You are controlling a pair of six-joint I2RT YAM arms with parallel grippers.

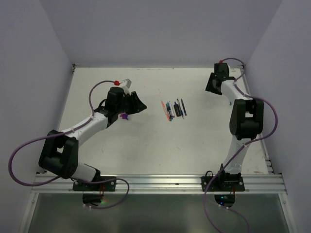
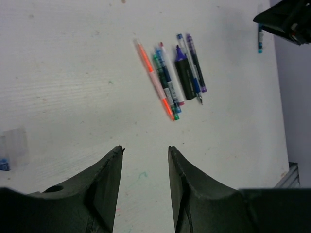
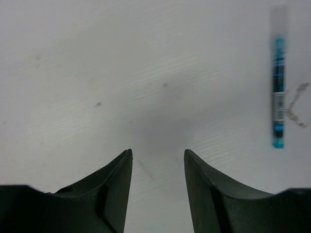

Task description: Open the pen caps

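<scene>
Top external view — both jaws apart, pens mid-table

White matte table (image 1: 146,145), faintly grained and ink-flecked, walled by pale panels, with wide open surface between the arms. Left gripper (image 2: 146,148), tapered black plastic, stands with its jaws apart on nothing, facing a fanned row of slim pens (image 2: 170,77); the caps there are too small to judge. Right gripper (image 3: 158,151) also gapes empty near the far right edge, beside a lone teal pen (image 3: 278,87) – a frosted clear pen cap (image 3: 278,22) on its end, label print unreadable.

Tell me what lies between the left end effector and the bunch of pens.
Only bare white tabletop separates the left end effector from the thin plastic pens, per left wrist view.
</scene>
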